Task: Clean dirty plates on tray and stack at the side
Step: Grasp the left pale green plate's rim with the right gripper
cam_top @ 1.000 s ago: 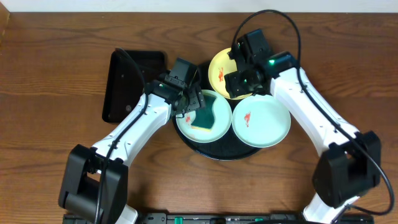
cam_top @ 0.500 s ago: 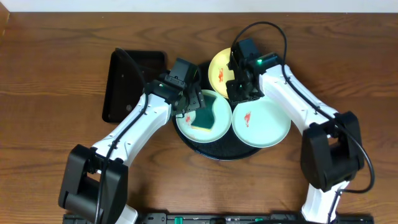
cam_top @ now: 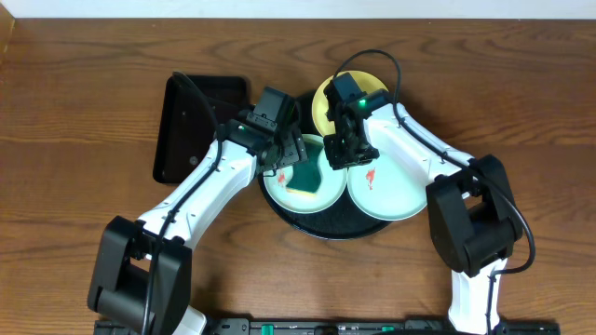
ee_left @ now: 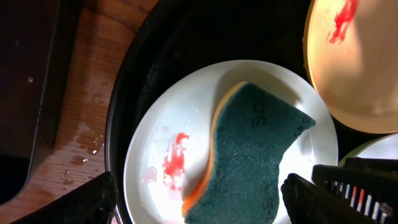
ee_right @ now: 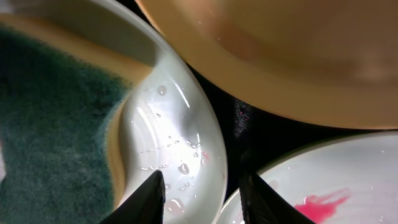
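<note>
Two arms low over three plates, all lying on the round black tray (cam_top: pixel 321 231).
Overhead: the left gripper (cam_top: pixel 292 156) and right gripper (cam_top: pixel 341 154) hang over the tray's middle, with the yellow plate (cam_top: pixel 322 104) at its far edge and a smeared mint plate (cam_top: pixel 399 191) at its right. Left wrist: released fingers (ee_left: pixel 93 200) stand wide on either side of a green sponge (ee_left: pixel 261 155), which lies on the tray's left mint plate (ee_left: pixel 158 146). Right wrist: parted fingertips (ee_right: pixel 149 200) straddle that plate's rim, not clamped on it.

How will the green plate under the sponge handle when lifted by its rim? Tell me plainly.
Probably slippery: water beads sit on the glossy rim of the plate. Likely rigid, so it should not flex. The sponge lying on it could slide off if tilted.
</note>
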`<state>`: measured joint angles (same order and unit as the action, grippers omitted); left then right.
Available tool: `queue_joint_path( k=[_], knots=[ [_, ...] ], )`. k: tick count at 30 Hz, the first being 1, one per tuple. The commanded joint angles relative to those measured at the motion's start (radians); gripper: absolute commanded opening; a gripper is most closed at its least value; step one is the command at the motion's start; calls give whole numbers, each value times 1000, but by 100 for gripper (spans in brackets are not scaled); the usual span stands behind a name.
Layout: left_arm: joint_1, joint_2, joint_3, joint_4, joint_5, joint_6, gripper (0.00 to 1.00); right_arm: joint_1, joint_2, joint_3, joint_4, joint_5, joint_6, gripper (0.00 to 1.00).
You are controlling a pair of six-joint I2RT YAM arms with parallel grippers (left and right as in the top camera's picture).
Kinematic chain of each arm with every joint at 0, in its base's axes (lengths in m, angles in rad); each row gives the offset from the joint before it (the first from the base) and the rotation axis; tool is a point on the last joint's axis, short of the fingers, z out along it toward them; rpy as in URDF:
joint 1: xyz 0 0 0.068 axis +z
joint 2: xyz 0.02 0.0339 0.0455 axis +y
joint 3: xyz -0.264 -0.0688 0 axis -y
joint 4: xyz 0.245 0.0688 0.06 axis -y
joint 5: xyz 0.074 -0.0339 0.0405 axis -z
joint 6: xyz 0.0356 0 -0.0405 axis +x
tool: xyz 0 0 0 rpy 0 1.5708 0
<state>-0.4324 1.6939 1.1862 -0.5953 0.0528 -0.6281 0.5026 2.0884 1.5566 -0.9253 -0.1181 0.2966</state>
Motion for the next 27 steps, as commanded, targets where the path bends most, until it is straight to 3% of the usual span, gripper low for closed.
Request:
queue_joint_path(
  k=[1,27],
  knots=[
    [3,-2,7,-3,-9,2,86,2,14,-5,-2,17,29,37],
    [3,-2,7,-3,-9,2,86,10,39,-8,-4,79,28,25]
  ],
)
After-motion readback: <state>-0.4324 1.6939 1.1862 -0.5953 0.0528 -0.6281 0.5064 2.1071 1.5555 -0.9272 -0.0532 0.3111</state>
